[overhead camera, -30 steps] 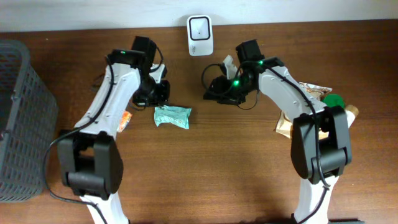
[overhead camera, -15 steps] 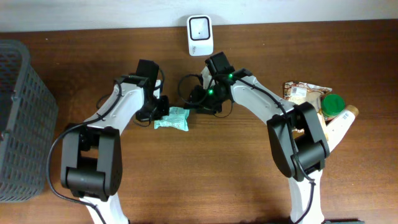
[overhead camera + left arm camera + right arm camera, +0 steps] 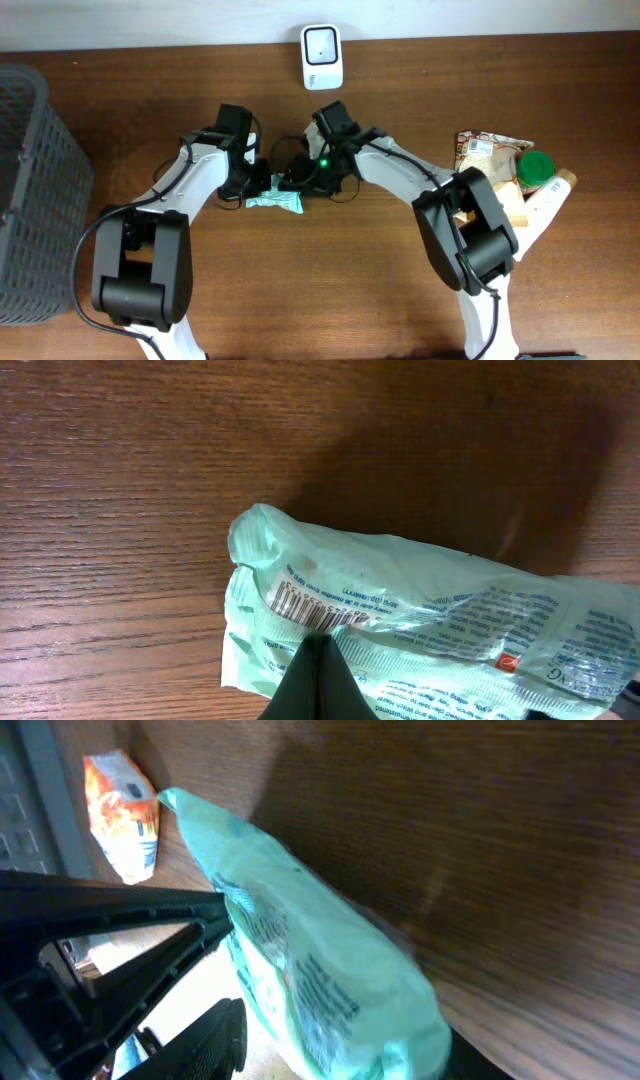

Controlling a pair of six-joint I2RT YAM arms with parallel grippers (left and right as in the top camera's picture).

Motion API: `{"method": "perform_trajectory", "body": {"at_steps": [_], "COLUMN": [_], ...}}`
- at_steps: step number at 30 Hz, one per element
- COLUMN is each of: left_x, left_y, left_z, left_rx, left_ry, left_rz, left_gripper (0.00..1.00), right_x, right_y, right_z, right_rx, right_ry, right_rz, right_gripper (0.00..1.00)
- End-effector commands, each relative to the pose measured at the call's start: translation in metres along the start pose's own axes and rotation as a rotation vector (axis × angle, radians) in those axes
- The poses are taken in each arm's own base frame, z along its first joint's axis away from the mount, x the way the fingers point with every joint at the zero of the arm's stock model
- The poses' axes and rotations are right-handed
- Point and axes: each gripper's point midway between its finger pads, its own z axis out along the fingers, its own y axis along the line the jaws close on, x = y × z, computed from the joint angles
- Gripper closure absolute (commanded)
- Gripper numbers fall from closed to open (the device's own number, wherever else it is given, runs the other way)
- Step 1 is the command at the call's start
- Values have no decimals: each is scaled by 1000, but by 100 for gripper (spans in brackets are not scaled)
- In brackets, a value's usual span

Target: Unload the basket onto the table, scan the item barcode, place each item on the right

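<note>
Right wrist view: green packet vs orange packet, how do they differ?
Colour: green packet is pale green, orange packet is orange and white. Hold: green packet is under the shut left gripper, barcode showing; orange packet lies untouched, no barcode visible. Both are sealed plastic pouches.

Crinkled, glossy green plastic packet [image 3: 420,620] lies on matt, grained wooden table [image 3: 150,460].

Left arm [image 3: 190,178] rises from the lower left and bends toward centre frame; left gripper [image 3: 257,186] is pinched to one point, tip low; right arm [image 3: 400,168] arcs from the lower right across to centre; right gripper [image 3: 289,181] faces the left one, close beside it, fingers [image 3: 222,1035] apart; grip unclear.
</note>
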Motion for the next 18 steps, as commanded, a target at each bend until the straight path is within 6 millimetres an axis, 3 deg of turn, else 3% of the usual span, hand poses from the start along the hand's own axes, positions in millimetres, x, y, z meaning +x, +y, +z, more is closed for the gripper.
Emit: {"method": "perform_trajectory", "body": {"at_steps": [1,8,14,18], "left_x": [24,25,26,22], "left_y": [1,-2,-1,0], "left_z": [20,20,20,17], "left_rx": [13,31,29,20], "left_ry": [90,96,101,90], "left_rz": [-18,-19,-20,-18], "left_gripper": [100,100,100,95], "right_x": [11,9,7,5], "right_y": [-12,-3,0,-3], "right_z": [14,29,33,31], "right_rx": [0,36,58,61], "right_ry": [26,-31,-54,-59], "right_rz": [23,-38,-55,-65], "right_gripper": [51,52,71,74]}}
